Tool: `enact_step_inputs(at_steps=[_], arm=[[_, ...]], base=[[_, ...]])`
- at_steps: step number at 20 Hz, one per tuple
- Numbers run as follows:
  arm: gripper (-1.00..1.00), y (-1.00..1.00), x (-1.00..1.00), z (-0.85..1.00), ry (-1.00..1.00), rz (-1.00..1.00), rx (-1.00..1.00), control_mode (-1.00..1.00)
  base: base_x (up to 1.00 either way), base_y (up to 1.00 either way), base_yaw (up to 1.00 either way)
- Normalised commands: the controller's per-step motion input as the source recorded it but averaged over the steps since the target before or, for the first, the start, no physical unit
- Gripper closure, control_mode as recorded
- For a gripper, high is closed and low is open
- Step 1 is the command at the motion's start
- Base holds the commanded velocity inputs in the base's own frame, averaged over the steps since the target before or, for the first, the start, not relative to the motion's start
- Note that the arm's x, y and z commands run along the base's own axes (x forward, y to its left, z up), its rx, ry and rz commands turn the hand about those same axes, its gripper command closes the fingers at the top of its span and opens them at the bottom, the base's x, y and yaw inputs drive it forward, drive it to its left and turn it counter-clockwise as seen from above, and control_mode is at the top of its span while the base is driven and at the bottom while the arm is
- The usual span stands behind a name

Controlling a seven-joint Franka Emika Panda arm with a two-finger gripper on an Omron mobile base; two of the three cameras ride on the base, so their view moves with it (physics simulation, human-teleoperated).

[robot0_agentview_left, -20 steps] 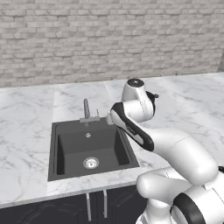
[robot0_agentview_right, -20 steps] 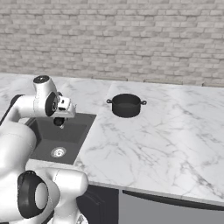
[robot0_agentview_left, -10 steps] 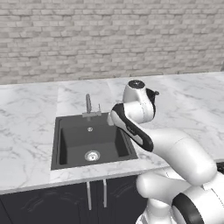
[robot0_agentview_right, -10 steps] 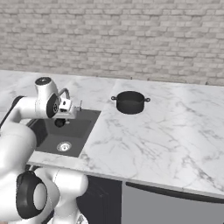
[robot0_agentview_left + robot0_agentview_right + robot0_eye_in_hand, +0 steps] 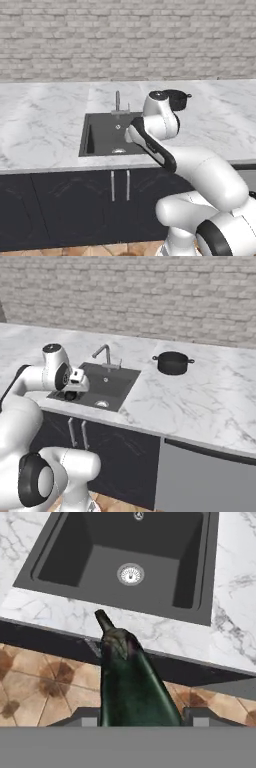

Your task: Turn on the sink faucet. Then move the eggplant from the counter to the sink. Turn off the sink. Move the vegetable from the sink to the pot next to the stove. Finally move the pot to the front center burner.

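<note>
My gripper (image 5: 135, 721) is shut on the eggplant (image 5: 131, 677), a dark glossy vegetable whose stem end points toward the sink (image 5: 165, 587). In the hand view it hangs over the counter's (image 5: 165, 634) front edge, with floor tiles below and the round silver drain (image 5: 130, 574) beyond. In the right base view the gripper (image 5: 74, 390) holds the eggplant (image 5: 70, 395) at the front left of the sink (image 5: 117, 381). The sink faucet (image 5: 104, 354) (image 5: 118, 102) stands upright behind the basin (image 5: 105, 137). No water shows. The pot is in view; the stove is out of view.
A black two-handled pot (image 5: 173, 363) (image 5: 176, 99) stands on the white marble counter (image 5: 200, 401) right of the sink. Dark cabinet doors with two handles (image 5: 120, 185) run below the counter. A grey appliance front (image 5: 210, 476) sits at the lower right.
The whole picture has shifted: the base has backed away from the counter, so the cabinet fronts now show. The gripper has kept its hold on the eggplant throughout.
</note>
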Motion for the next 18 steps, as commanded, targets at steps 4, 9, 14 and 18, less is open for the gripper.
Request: enact_step_inputs(at_steps=[4,9,14,18], arm=[[1.0,0.0,0.0,0.0,0.0,0.0,0.0,1.0],[1.0,0.0,0.0,0.0,0.0,0.0,0.0,1.0],[1.0,0.0,0.0,0.0,0.0,0.0,0.0,1.0],[1.0,0.0,0.0,0.0,0.0,0.0,0.0,1.0]], base=[[-0.12,0.8,0.45],[-0.09,0.78,0.51],[0.0,0.7,0.53],[0.0,0.7,0.53]])
